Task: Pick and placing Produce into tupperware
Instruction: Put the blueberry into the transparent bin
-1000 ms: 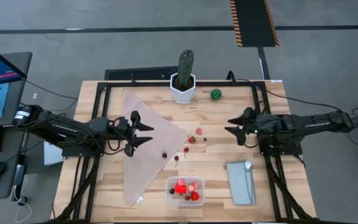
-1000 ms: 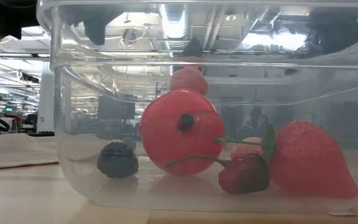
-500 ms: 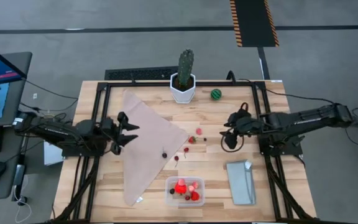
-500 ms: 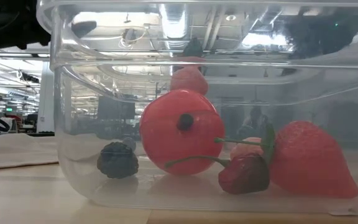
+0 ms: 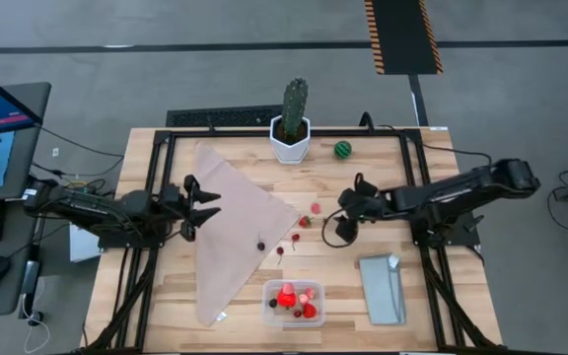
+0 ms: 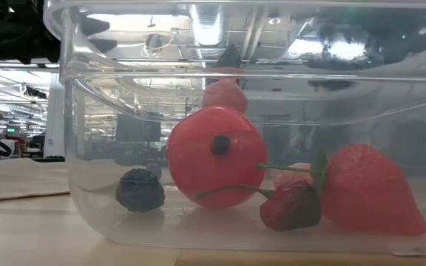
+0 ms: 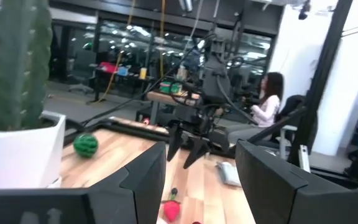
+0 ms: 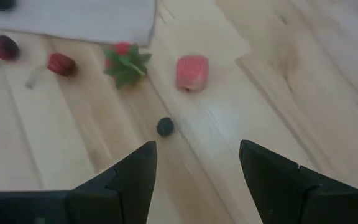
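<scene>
A potted cactus (image 5: 294,118) and beige cloth (image 5: 235,232) are seen on the surface (image 5: 343,286). The right end effector (image 5: 335,225), fingers apart, is angled down over loose produce (image 5: 310,218); the left end effector (image 5: 197,197), also parted, is held over the cloth's edge. The tupperware (image 5: 295,303) is set lengthwise along the near edge.

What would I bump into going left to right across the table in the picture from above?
Left gripper → beige triangular cloth → tall green cactus in white pot → right gripper → flat grey-blue cloth
</scene>
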